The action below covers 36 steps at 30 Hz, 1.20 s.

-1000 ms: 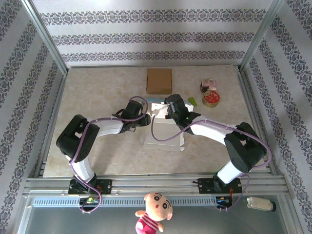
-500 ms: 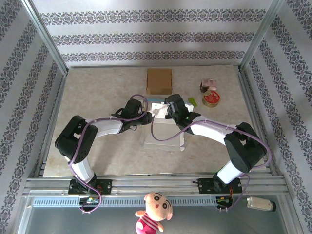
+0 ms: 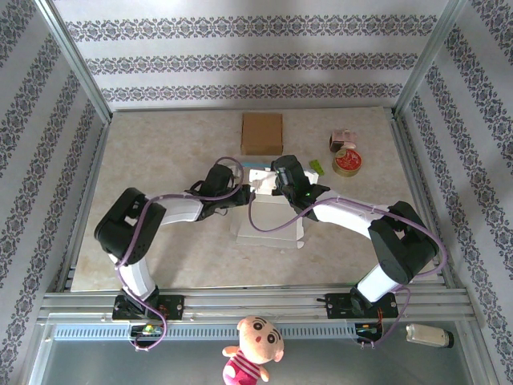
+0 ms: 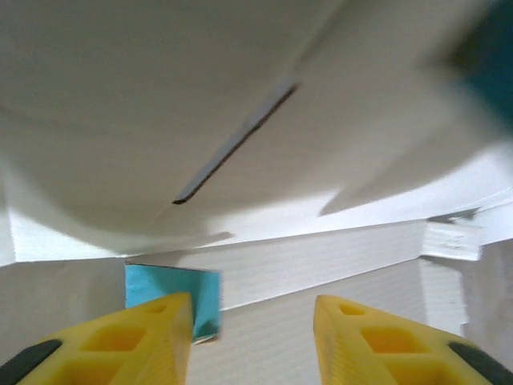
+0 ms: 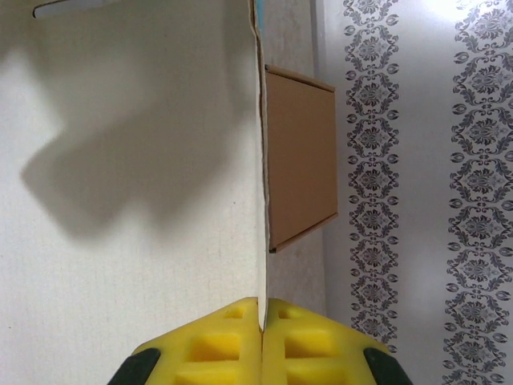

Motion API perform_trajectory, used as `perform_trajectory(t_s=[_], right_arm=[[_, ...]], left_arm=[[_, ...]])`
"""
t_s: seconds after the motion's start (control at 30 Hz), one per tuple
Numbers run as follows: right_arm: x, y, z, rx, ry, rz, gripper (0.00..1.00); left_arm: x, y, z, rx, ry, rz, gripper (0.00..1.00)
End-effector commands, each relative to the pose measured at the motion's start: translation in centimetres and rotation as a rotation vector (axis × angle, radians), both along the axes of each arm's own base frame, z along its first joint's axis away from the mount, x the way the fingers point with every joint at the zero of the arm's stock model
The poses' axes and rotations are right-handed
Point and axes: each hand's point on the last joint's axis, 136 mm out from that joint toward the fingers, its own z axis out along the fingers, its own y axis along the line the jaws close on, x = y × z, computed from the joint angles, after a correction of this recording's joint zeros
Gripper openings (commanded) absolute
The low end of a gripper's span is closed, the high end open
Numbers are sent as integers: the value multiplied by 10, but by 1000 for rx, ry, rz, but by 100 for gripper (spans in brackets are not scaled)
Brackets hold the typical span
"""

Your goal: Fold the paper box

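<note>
Slight shift of the left arm's elbow and forearm since a second ago, with the left gripper (image 3: 242, 195) staying close by the raised flap; right arm in the same pose as before.

Mid-table, between the two wrists: the paper box (image 3: 287, 237), white corrugated card with teal print, partly flat on the marble-patterned table (image 3: 160, 152) and partly lifted upright.

Left wrist view: two yellow plastic fingers (image 4: 152, 341), moulded with hollow cells and backed with black pads, standing apart, nothing seen clamped between them. Beyond them, ribbed white panels meeting at creases, a narrow dark slot (image 4: 232, 144) cut slantwise into a smooth curved flap, and a small teal square (image 4: 178, 298) just beside one finger.

Right wrist view: right gripper (image 5: 261, 317) pressed fully together on the thin edge of a white card panel, seen edge-on as a straight line rising from the fingertips. Matte face of that panel alongside, crossed by a soft grey shadow.

Farther back, just behind the paper box: a flat brown cardboard box (image 3: 262, 133), square-cornered and plain. Toward the right rear, a small round tin (image 3: 347, 164) with a red top, a pinkish packet (image 3: 343, 140) just behind it, and a slim green item (image 3: 315, 167) near the right wrist. Grey floral-striped wallpaper (image 3: 240, 64) on the walls. Below the aluminium rail (image 3: 256, 303), a pink plush pig doll (image 3: 254, 349) with a red striped top.
</note>
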Motion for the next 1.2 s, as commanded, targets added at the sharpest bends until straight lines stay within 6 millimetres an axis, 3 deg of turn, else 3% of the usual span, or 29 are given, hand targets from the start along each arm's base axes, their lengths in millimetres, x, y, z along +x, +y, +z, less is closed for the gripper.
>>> perform_trajectory(t_s=[0.0,0.13,0.27,0.43,0.63,0.77,0.93,1.17], right_arm=[[-1,-6,-6,-9,-3,-17,1],[1,-7,-10,-21,-20,-30,0],[2,-7,-14,-54,-63,-37,0],[3,-6,-26,-75,-74,-41,0],[2,-3,-22,-75,-88,-26,0],[0,1,-17,-85,-116,-8,0],[1,2,-8,-98,-159,2,0],[7,4,0,-117,-215,9,0]], left_arm=[[6,12,61,3,-165,28,46],[4,43,95,93,-233,88,49],[4,77,109,177,-250,121,52],[10,109,87,245,-195,89,54],[22,123,56,202,-73,74,51],[35,118,41,171,-26,43,42],[45,89,29,37,2,-56,34],[42,59,41,-160,-41,-146,33]])
